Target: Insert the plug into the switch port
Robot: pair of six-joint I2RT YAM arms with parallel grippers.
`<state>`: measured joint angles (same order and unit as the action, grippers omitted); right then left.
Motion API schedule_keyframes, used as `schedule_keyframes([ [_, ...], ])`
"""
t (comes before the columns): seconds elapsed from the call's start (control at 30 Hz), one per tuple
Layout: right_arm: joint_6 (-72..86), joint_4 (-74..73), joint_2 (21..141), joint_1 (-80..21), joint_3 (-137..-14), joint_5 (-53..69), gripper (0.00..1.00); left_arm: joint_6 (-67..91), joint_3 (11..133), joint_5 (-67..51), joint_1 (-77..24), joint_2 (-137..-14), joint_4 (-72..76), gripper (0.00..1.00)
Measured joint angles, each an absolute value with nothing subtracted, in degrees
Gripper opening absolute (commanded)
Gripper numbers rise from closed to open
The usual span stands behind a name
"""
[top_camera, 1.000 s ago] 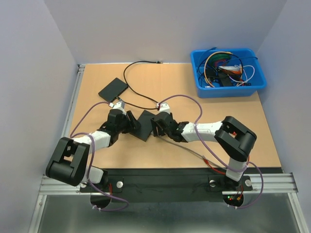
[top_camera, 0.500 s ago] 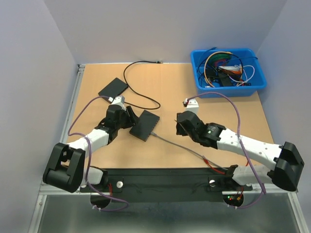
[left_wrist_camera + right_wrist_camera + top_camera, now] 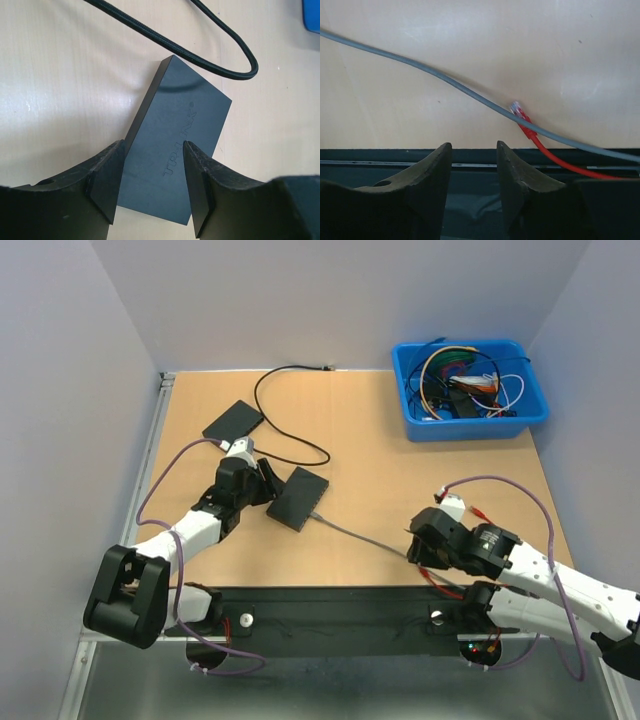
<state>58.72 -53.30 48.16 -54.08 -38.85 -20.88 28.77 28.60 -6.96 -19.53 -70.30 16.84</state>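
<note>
The black switch (image 3: 298,497) lies flat on the table left of centre, and its lid shows in the middle of the left wrist view (image 3: 175,135). A grey cable (image 3: 365,537) meets the switch's right side and runs to the front edge. My left gripper (image 3: 270,488) is open, and its fingertips (image 3: 107,185) hover over the switch's near end (image 3: 152,185). My right gripper (image 3: 418,546) is open and empty over the table's front edge (image 3: 474,150). Ahead of it the grey cable (image 3: 445,77) crosses a red cable's clear plug (image 3: 517,108).
A second flat black box (image 3: 233,421) lies at the back left with a looping black cable (image 3: 290,410) that also shows in the left wrist view (image 3: 225,37). A blue bin (image 3: 530,415) of tangled cables stands at the back right. The black rail (image 3: 330,615) runs along the front.
My right arm has drawn back from the switch to the front right edge, leaving the grey cable at the switch. My left gripper stayed at the switch's left end.
</note>
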Motion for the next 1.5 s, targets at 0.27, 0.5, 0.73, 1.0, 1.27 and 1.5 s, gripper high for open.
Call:
schedule_keyframes([
  [0.27,62.8,-57.9,50.1,-54.8,-36.8,-17.7,0.73,28.9,27.6,-7.0,-19.7,-69.1,16.7,0.6],
  [0.5,63.4,-57.8,59.5,-54.8,-35.8,-17.7,0.84,29.0,26.8,-7.0,-20.1,-68.1,16.7,0.6],
  [0.73,64.3,-57.5,61.9,-54.8,-35.8,-18.5,0.86,29.0,26.7,-7.1,-20.3,-68.0,16.7,0.6],
  [1.0,64.5,-49.6,65.0,-54.8,-31.6,-15.9,0.87,29.0,26.7,-7.1,-20.9,-67.4,16.7,0.6],
  [1.27,64.0,-47.2,64.1,-54.8,-30.6,-15.6,0.59,29.0,26.7,-7.1,-20.9,-67.0,16.8,0.6],
  [1.5,61.9,-45.1,65.5,-54.8,-30.7,-14.9,0.31,29.0,26.7,-7.1,-20.9,-67.0,16.8,0.6],
])
